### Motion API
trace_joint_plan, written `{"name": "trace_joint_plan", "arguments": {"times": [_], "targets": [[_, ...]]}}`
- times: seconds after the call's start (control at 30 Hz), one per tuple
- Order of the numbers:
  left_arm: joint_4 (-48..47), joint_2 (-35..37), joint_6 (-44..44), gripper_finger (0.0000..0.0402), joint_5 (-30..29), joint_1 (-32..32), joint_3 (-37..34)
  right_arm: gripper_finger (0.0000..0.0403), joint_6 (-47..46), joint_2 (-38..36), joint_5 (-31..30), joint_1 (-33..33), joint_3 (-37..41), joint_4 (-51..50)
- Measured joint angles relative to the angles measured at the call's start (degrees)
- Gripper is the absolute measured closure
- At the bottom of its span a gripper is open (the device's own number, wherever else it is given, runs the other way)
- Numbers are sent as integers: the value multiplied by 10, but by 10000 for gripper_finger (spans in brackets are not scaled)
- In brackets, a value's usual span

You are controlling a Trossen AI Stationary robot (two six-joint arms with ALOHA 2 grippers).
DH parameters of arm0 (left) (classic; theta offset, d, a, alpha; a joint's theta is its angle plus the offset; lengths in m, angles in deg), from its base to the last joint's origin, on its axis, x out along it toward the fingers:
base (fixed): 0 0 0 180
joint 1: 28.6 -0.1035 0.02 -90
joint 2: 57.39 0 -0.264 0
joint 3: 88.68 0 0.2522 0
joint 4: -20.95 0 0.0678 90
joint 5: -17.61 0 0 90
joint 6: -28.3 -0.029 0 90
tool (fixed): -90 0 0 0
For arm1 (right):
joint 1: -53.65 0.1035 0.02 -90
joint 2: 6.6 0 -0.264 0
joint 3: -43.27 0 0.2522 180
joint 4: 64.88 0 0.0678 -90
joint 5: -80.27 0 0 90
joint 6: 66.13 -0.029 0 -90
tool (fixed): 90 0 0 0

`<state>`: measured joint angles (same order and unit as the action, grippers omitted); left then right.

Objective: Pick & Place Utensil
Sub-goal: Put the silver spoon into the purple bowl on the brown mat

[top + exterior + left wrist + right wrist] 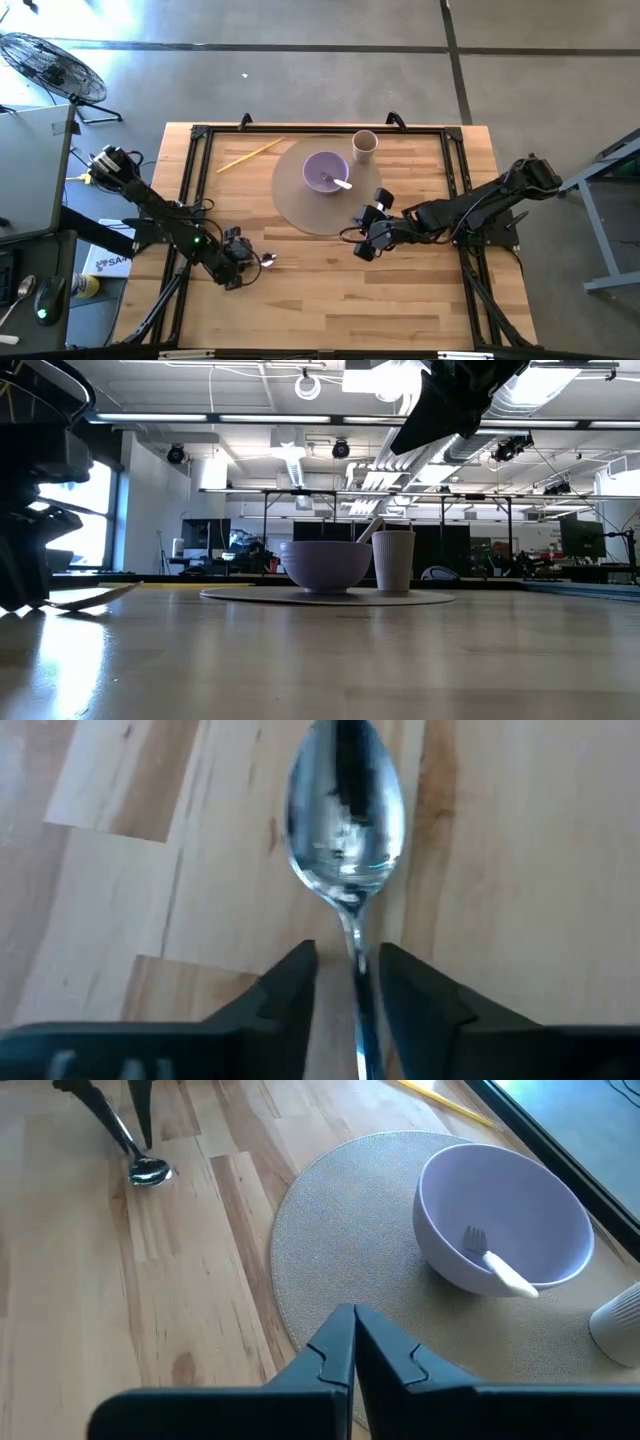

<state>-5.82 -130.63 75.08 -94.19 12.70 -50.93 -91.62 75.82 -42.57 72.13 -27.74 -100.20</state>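
A shiny metal spoon [267,260] lies on the bare wood left of the mat, its bowl [345,820] pointing toward the table's right. My left gripper [243,268] is low over its handle. It is open by a narrow gap, with one finger on each side of the handle [361,1010] and wood showing between them. The right wrist view shows the spoon [149,1173] farther off. My right gripper [364,240] is shut and hovers at the mat's near right edge, touching nothing. A lavender bowl [326,172] on the round mat holds a white-handled fork [495,1262].
A round grey mat [300,205] sits at the table's far middle, with a white cup [364,145] at its far right. A yellow chopstick [248,156] lies far left of the mat. A black frame [190,180] runs along the table's edges. Bare wood lies along the near side.
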Motion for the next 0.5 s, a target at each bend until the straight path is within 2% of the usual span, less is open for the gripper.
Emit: {"name": "trace_joint_plan", "arguments": {"times": [0.17, 0.23, 0.4, 0.5], "targets": [[7, 2, -2, 372, -9, 0, -26, 399, 0, 0, 0, 0, 0, 0], [8, 2, -4, 389, -10, 0, -33, 401, 2, 0, 0, 0, 0, 0], [5, 1, -6, 366, -36, 0, -36, 400, 2, 0, 0, 0, 0, 0], [-1, 0, -16, 366, -65, 0, -29, 398, 4, 0, 0, 0, 0, 0]]}}
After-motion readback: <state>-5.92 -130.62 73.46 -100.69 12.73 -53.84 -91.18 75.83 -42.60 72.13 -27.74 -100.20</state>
